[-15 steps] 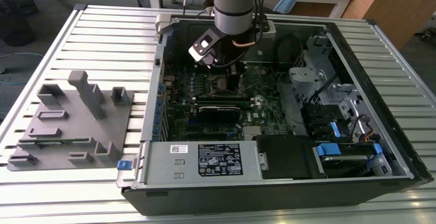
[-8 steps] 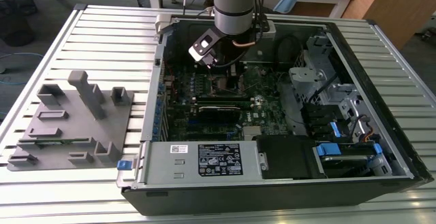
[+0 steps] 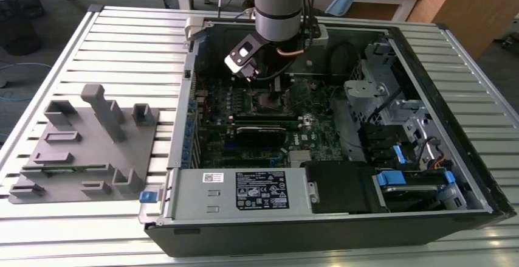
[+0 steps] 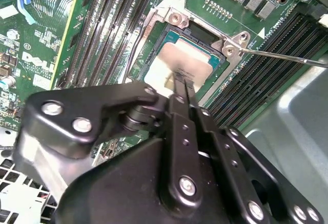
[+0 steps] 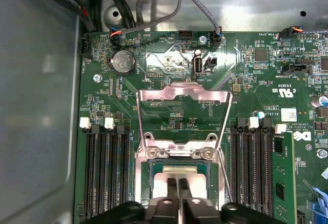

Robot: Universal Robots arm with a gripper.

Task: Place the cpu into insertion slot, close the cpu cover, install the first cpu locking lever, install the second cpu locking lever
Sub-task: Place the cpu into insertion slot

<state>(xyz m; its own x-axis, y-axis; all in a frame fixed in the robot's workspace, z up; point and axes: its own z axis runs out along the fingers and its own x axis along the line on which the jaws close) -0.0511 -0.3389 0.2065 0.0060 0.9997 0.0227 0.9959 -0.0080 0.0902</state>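
While looking down on the insertion slot (image 5: pixel 144 179) in the first wrist view, find the gripper (image 5: pixel 179 185) directly above it, jaws slightly open with nothing between them. In the second wrist view, fingertips right at the middle of the cpu (image 4: pixel 177 62); touching or just clear, cannot tell. Cpu lying flat inside the insertion slot, dull silver top up. Cpu cover (image 5: pixel 183 92) open, standing up from one edge of the insertion slot. One thin locking lever (image 4: pixel 279 56) unlatched, slanting away from a corner of the insertion slot. Long black memory slots (image 5: pixel 105 178) flanking the insertion slot on two sides. In the exterior view, arm (image 3: pixel 280 2) reaching into the open computer case (image 3: pixel 324 236), straight above the insertion slot.
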